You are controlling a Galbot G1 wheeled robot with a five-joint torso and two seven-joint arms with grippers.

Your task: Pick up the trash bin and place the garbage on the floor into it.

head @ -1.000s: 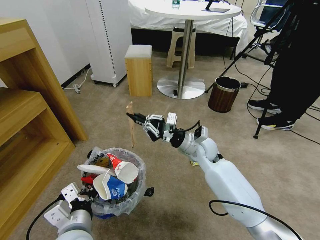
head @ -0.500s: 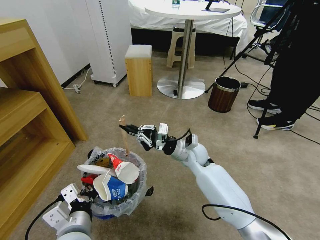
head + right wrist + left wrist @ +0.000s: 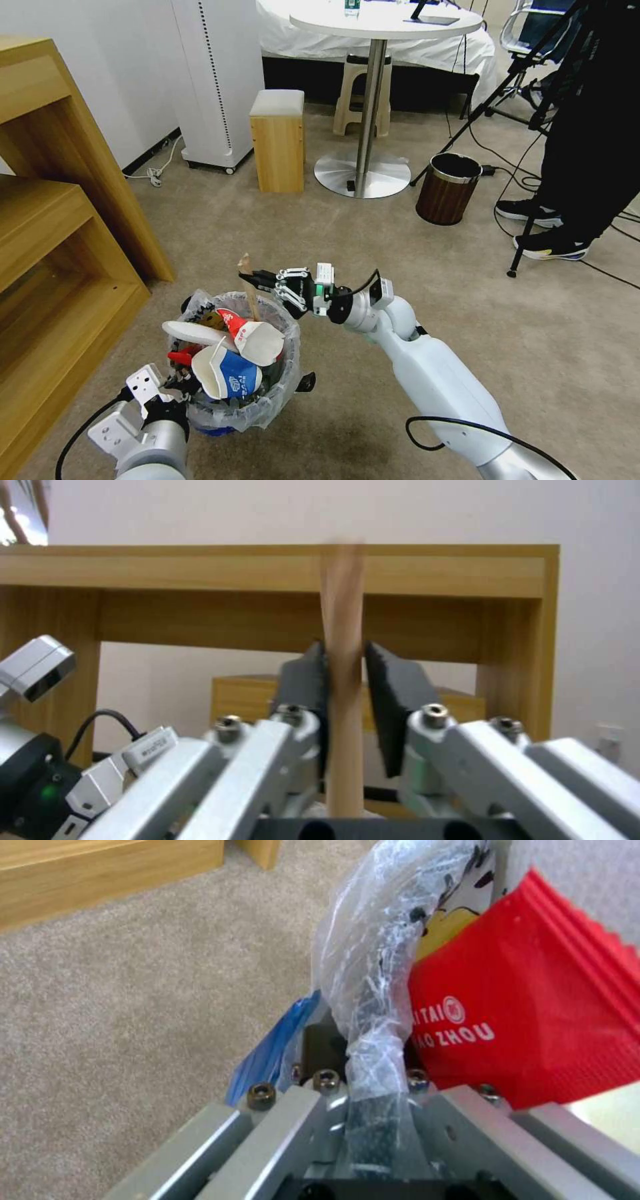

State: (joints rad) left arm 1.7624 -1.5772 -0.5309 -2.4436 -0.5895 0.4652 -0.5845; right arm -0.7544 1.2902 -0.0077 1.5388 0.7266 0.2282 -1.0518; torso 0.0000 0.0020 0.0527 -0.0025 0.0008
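Note:
The trash bin (image 3: 267,393), lined with a clear bag, sits low at my front left, heaped with garbage: a white slipper (image 3: 193,331), a red-white carton (image 3: 252,335) and a blue-white paper cup (image 3: 225,377). My left gripper (image 3: 181,385) is shut on the bin's near rim; the left wrist view shows the bag-wrapped rim (image 3: 370,1005) between its fingers, beside a red wrapper (image 3: 533,1005). My right gripper (image 3: 259,279) hovers over the bin's far rim, opening to release a wooden stick (image 3: 249,293). The stick stands nearly upright with its lower end among the litter. Black pads (image 3: 395,705) are letting go of the stick (image 3: 341,595).
A wooden shelf unit (image 3: 60,253) stands close on the left. Farther off are a wooden stool (image 3: 279,143), a round table's base (image 3: 362,175) and a brown bin with chrome rim (image 3: 448,190). A person's legs (image 3: 573,200), a tripod and cables occupy the right.
My right gripper has carried the stick left and down, from above the carpet to over the bin; its lower end now dips inside. The bin has shifted slightly right.

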